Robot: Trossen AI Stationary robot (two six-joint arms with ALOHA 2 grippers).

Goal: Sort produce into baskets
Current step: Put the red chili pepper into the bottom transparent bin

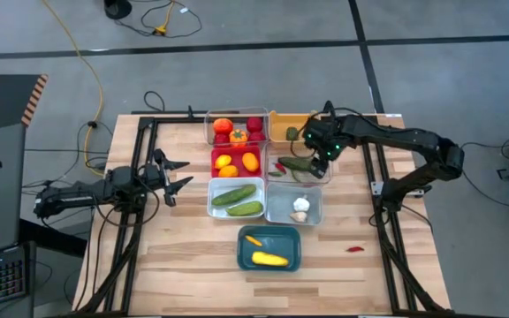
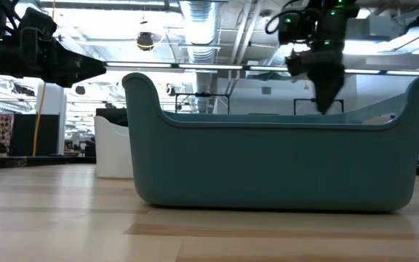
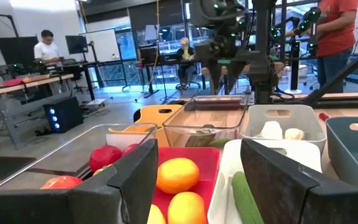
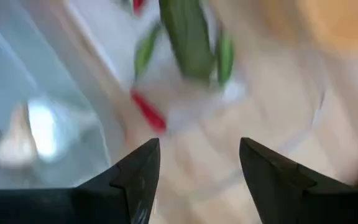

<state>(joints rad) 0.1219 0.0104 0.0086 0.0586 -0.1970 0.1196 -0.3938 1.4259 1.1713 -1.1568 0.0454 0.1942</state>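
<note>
Planks of pale wood with visible grain make up the table (image 1: 184, 265), and seven shallow rectangular plastic baskets sit clustered at its middle. At the far edge, a clear basket (image 1: 210, 124) holds glossy round red tomatoes (image 1: 224, 126), and an orange basket (image 1: 281, 124) stands just beside it. In the next row, a red basket (image 1: 237, 152) carries smooth orange and yellow fruits (image 1: 251, 162), while a second clear basket (image 1: 277, 150) holds a dark green cucumber (image 1: 295, 163) and slim red chilies (image 1: 278, 165). Nearer, a white basket (image 1: 212, 199) contains two long green cucumbers (image 1: 234, 195) lying side by side, and the pale grey-blue basket (image 1: 277, 208) beside it holds knobbly white garlic (image 1: 301, 207). Nearest of all, the teal basket (image 1: 244, 252), with rounded corners and raised scalloped ends, holds an elongated yellow corn (image 1: 269, 259) and a smaller yellow-orange piece. One loose red chili (image 1: 353, 249) lies on the bare wood to the right of the teal basket, well apart from it.

The right gripper (image 1: 319, 155) hangs over the second clear basket, its dark, wedge-shaped fingers (image 4: 138, 171) spread apart with nothing between them; below them its wrist view shows the cucumber and a chili, blurred. The left gripper (image 1: 175, 177) waits over the table to the left of the baskets, its angular matte fingers (image 3: 135, 180) parted and empty, pointing toward the red basket.
</note>
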